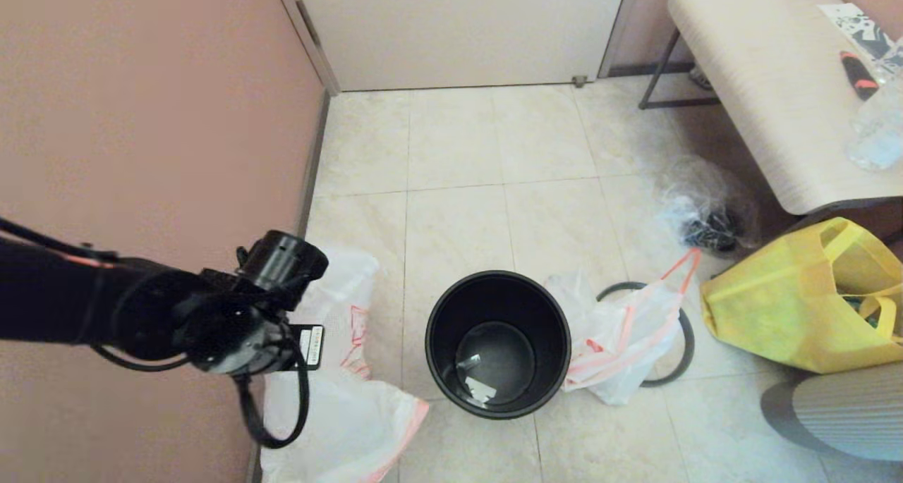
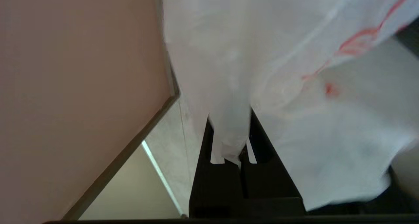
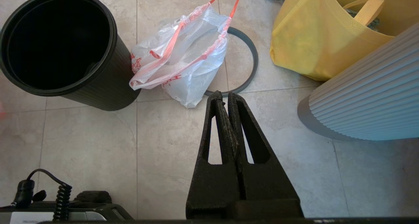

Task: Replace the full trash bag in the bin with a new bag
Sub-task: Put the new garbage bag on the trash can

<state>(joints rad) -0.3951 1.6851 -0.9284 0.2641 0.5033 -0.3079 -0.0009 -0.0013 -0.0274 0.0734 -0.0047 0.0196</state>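
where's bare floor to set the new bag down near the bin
Free: the tiles between the bin and the door, and the tiles in front of the shut right gripper. Crowded: right of the bin, with the full trash bag, grey ring and yellow tote. The left gripper grips the new bag by the wall.

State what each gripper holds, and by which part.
Left gripper: shut on a pinched fold of the new bag. Right gripper: shut, holding nothing.

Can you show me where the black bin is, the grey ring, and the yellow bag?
bin [image 1: 498, 285]: head view, on its far rim.
grey ring [image 3: 250, 47]: right wrist view, on its bare curve on the floor.
yellow bag [image 1: 776, 314]: head view, on its side.
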